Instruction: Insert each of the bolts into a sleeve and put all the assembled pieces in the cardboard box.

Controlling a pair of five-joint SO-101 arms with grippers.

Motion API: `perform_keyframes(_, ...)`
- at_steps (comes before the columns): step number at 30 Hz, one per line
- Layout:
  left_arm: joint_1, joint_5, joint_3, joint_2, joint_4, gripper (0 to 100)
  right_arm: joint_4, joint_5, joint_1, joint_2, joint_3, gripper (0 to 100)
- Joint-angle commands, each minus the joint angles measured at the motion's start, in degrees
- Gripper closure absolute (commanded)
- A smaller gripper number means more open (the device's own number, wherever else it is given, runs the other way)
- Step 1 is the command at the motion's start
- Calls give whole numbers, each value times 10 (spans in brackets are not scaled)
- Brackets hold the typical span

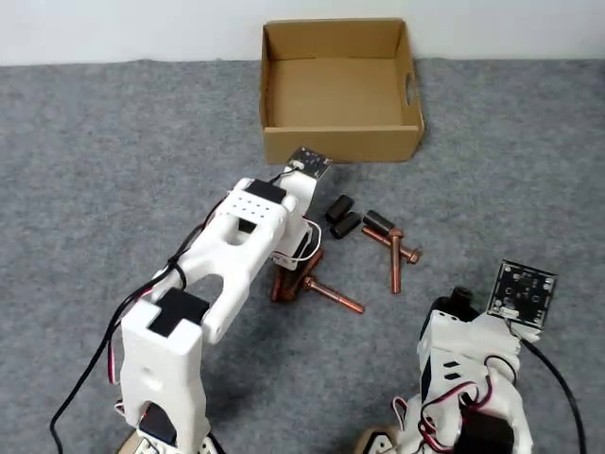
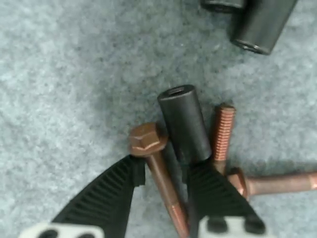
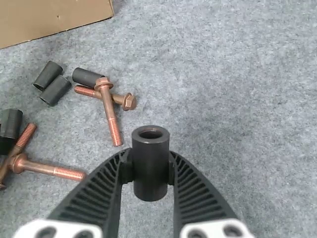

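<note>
Sleeve [image 3: 150, 141] tight in right tool [image 3: 149, 161]; left tool [image 2: 163, 171] part-open, seemingly astride bolt [image 2: 147, 140]; cardboard box [image 1: 340, 144] beyond.

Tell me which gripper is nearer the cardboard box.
Left. The left gripper is down among the bolts just before the cardboard box; the right gripper, holding a sleeve, sits farther back.

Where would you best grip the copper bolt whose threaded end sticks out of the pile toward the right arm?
Take the copper bolt by its smooth mid-shank, from straight above, across its length. It lies flat on the grey carpet with room on both sides there, while its head seems to rest against another bolt.
</note>
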Motion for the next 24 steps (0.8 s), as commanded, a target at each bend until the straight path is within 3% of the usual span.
perform_keyframes(1,-4,-1,-26,3,4,928,-7,-4,7,-5,-4,991)
perform_keyframes(3,-1,-4,-26,3,4,994,-7,-4,7,-5,-4,991)
perform_keyframes(13,-6,-5,-18,-47,99,996,-7,-4,7,-5,-4,991)
perform_keyframes(24,-5,-23,184,-473,113,996,-7,-3,2,-20,-7,991)
